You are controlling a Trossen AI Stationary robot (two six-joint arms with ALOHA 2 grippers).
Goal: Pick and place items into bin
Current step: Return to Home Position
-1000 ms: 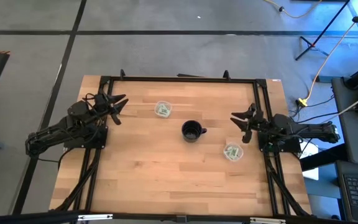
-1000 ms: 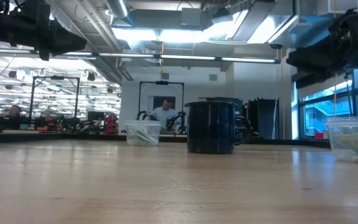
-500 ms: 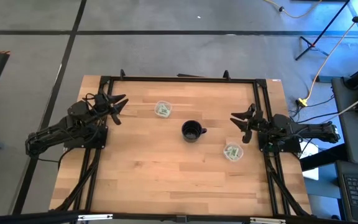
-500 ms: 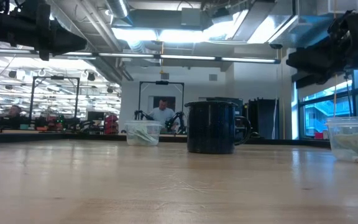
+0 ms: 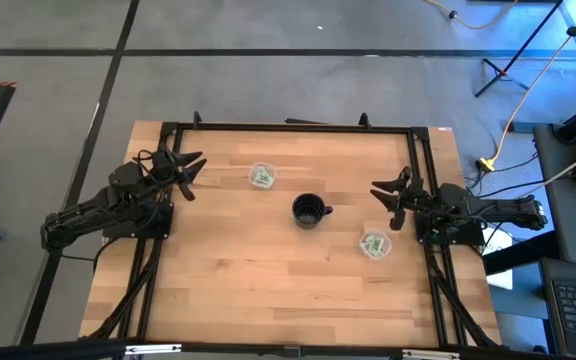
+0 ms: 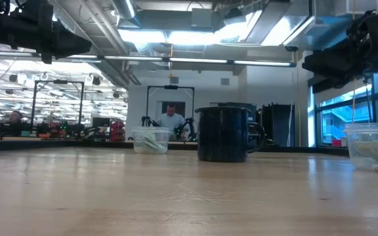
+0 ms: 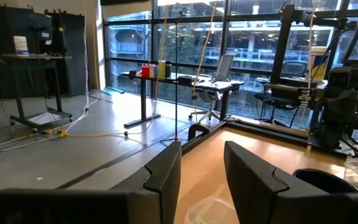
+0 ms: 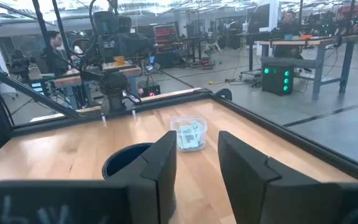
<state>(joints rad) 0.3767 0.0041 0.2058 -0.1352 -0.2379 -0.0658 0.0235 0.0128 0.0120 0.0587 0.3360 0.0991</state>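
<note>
Wood surface (image 5: pixel 268 290) carries a black mug (image 5: pixel 311 211) dead centre. First clear bin (image 5: pixel 251 172) is at 10 o'clock from the mug, second bin (image 5: pixel 384 238) at 4 o'clock. Pale green packets (image 8: pixel 191 134) lie inside both bins; I see none loose on the wood.

Left arm (image 5: pixel 108 210) is parked at the 9 o'clock edge and right arm (image 5: pixel 468 212) at 3 o'clock, both well apart from the bins. Left jaws and right jaws are both partly open with a clear gap, holding nothing.

My read on handling: the packets are light, thin, floppy paper, probably slick against each other. Take the top one by pinching across its width or at a short edge. A gentle squeeze is enough, since they crease rather than break. Lying flat, one is hard to get under, and two may lift together.
</note>
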